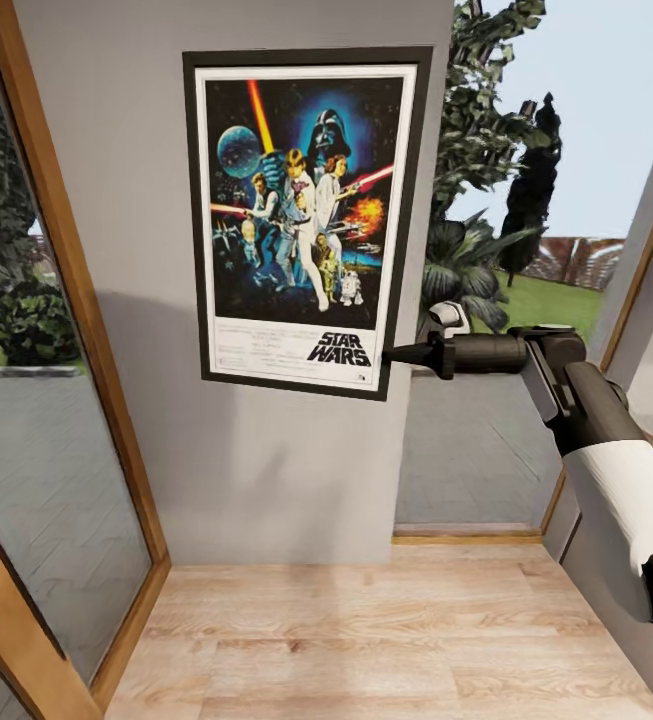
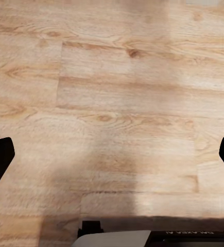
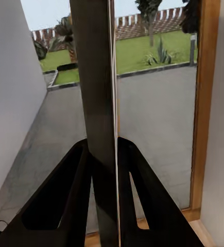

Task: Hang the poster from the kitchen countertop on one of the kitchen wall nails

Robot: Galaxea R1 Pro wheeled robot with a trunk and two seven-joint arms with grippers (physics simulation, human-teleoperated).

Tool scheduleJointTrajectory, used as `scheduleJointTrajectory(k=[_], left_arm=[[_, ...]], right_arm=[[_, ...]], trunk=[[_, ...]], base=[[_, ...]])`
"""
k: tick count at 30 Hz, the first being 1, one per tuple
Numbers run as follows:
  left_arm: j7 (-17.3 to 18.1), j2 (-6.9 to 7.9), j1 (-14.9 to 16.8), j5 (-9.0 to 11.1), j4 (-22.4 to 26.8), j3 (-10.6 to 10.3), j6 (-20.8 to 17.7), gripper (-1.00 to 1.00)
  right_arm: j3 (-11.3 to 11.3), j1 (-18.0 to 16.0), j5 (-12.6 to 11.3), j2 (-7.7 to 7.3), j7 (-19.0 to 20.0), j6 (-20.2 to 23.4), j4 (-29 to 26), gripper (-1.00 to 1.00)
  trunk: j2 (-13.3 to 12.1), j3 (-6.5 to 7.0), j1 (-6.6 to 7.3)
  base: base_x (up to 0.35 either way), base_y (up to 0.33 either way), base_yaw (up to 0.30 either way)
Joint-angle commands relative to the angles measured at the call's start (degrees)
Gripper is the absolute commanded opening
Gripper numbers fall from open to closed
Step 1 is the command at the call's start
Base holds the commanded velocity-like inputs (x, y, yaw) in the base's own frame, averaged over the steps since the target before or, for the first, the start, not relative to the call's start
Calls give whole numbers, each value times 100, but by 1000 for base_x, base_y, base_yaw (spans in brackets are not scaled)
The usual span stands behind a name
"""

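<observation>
With the poster [image 1: 306, 222] in the air in front of the grey wall [image 1: 256, 470] upper centre of the head view, our right gripper [image 1: 398, 353] pinches its lower right frame edge; left gripper [image 2: 112, 154] spread wide over floor [image 2: 112, 77].

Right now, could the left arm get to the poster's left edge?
Probably yes, with a big lift: the left gripper points at the floor, while the poster's left side is unobstructed.
</observation>
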State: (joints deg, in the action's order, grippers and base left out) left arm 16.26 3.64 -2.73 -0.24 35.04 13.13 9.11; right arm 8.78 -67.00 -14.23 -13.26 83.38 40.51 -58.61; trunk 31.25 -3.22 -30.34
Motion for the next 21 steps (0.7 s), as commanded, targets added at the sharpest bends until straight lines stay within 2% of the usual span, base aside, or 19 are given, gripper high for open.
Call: scheduleJointTrajectory(k=[1, 8, 16, 21], left_arm=[[41, -3, 1, -3, 6, 23, 3, 100], [42, -3, 1, -3, 7, 23, 3, 100], [41, -3, 1, -3, 5, 23, 3, 100], [40, -3, 1, -3, 11, 23, 3, 100]], right_arm=[[18, -6, -48, -8, 9, 80, 1, -100], [18, -6, -49, -10, 7, 80, -6, -100], [18, -6, -50, -10, 11, 80, -10, -100], [18, -6, -51, -10, 11, 80, -10, -100]], trunk=[[9, -10, -6], [9, -10, -6], [9, -10, -6], [9, -10, -6]], base=[[313, 0, 0], [320, 22, 0], [318, 114, 0], [189, 109, 0]])
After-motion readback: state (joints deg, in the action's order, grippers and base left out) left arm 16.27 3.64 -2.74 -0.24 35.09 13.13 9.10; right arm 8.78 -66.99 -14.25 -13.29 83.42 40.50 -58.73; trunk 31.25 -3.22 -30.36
